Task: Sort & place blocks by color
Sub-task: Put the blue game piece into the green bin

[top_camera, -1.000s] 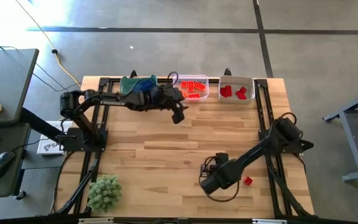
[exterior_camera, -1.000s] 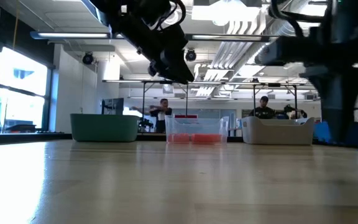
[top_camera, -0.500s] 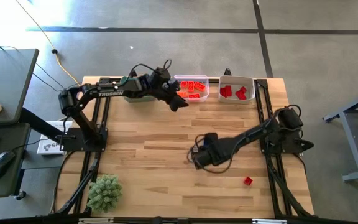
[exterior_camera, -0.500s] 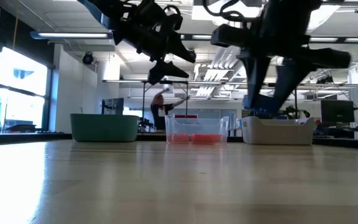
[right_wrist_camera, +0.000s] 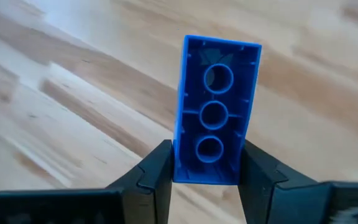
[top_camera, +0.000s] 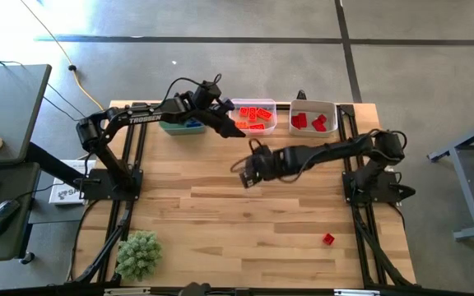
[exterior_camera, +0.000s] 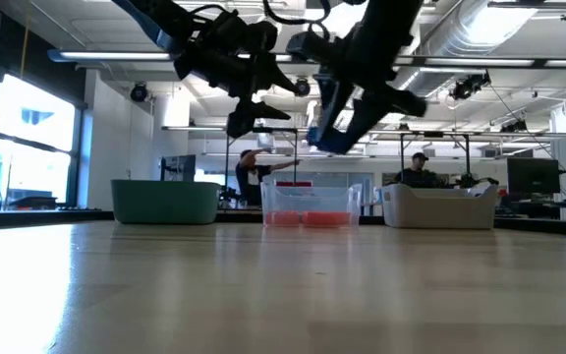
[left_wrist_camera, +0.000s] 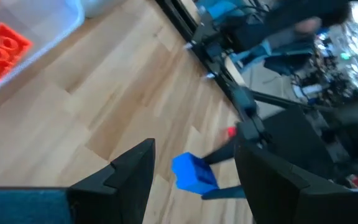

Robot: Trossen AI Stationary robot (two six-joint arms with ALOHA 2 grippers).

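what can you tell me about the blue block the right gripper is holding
The blue block is a small, glossy, rectangular plastic brick. The right wrist view shows its hollow underside, with three round tubes in a row inside thin walls. The right gripper pinches its lower end between both dark fingers, so most of the brick sticks out past the fingertips. It is held in the air above the bare wooden table, touching nothing but the fingers. In the high view the gripper sits near the table's middle, short of the bins.

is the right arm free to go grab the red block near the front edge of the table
Probably not yet: the right gripper is already shut on a blue block over mid-table. The red block lies alone on bare wood, so nothing else blocks it.
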